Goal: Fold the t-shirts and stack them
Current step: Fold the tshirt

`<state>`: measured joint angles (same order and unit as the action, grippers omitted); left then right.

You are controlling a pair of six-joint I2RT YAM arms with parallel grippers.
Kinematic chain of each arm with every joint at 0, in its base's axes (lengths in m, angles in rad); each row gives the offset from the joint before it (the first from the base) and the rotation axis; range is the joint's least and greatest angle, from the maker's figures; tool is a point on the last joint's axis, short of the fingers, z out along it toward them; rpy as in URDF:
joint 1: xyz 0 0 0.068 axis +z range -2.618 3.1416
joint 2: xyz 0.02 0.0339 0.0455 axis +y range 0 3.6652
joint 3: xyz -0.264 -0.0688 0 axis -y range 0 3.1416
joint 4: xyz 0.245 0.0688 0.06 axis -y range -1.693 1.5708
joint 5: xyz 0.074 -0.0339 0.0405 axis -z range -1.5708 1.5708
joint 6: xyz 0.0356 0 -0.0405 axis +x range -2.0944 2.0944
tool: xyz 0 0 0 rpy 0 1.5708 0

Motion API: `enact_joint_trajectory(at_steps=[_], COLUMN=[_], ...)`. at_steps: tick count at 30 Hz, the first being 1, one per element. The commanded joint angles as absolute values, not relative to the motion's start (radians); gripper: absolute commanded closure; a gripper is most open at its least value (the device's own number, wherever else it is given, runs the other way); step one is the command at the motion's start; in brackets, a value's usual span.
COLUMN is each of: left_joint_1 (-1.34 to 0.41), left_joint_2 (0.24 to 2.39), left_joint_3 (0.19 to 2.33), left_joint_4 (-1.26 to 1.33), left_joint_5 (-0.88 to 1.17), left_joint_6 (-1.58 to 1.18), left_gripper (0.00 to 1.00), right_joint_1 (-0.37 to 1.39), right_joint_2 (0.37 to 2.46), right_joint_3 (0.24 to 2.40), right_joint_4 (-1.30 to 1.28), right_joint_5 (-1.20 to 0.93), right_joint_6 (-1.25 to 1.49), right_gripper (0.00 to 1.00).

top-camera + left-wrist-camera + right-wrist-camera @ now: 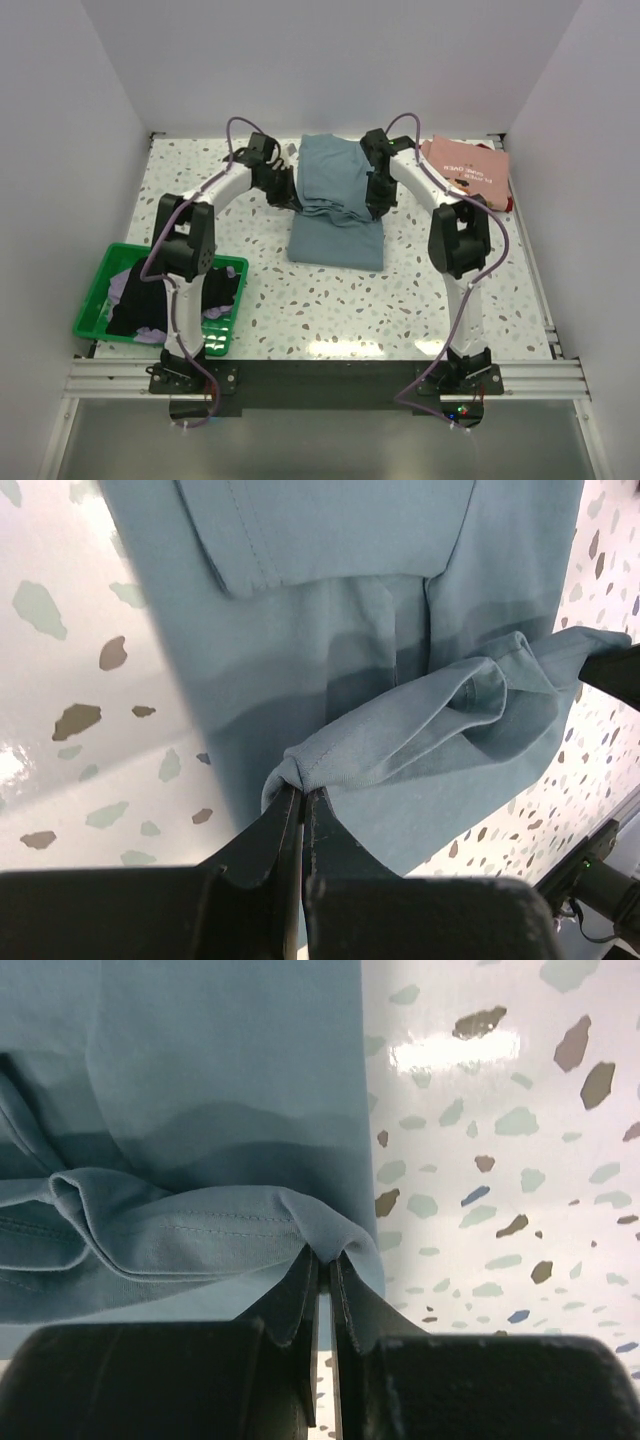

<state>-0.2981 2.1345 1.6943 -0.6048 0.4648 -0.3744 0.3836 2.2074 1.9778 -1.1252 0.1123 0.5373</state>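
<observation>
A dusty grey-blue t-shirt [335, 200] lies partly folded in the middle of the table, its near part lifted over the far part. My left gripper [290, 195] is shut on the shirt's left edge [300, 770]. On the opposite side my right gripper [378, 200] pinches the right edge [325, 1245]. A stretch of hem hangs bunched between the two grips. A pink t-shirt [465, 170] with a small print lies folded at the far right. Dark and lavender shirts [165, 295] are heaped in the basket.
A green mesh basket [95, 290] stands at the near left beside the left arm's base. White walls close the table on three sides. The tabletop [330, 310] is white with coloured speckles.
</observation>
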Motion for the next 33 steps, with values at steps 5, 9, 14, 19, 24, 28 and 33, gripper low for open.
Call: enact_joint_trajectory(at_steps=[5, 9, 14, 19, 24, 28, 33], left_joint_1=[-0.262, -0.255, -0.245, -0.227, -0.227, -0.230, -0.235], left_joint_2=[2.172, 2.190, 2.198, 2.128, 2.088, 2.002, 1.918], left_joint_3=[1.764, 1.773, 1.775, 1.789, 1.744, 1.559, 1.398], left_joint_4=[-0.531, -0.520, -0.505, -0.465, -0.468, -0.405, -0.373], left_joint_5=[0.497, 0.494, 0.479, 0.414, 0.429, 0.443, 0.451], left_joint_6=[-0.391, -0.402, -0.417, -0.407, -0.382, -0.390, -0.396], left_gripper=[1.00, 1.00, 0.58, 0.41, 0.38, 0.38, 0.38], right_joint_1=[0.356, 0.344, 0.333, 0.319, 0.314, 0.314, 0.316], right_joint_2=[2.269, 2.295, 2.322, 2.315, 2.231, 2.142, 2.051], right_joint_3=[2.095, 2.118, 2.160, 2.240, 2.209, 2.047, 1.850], right_joint_4=[-1.150, -1.146, -1.132, -1.140, -1.109, -1.043, -0.968], right_joint_5=[0.103, 0.091, 0.078, 0.074, 0.078, 0.055, 0.002], right_joint_6=[0.500, 0.492, 0.483, 0.472, 0.474, 0.482, 0.502], right_gripper=[1.00, 1.00, 0.85, 0.48, 0.41, 0.41, 0.43])
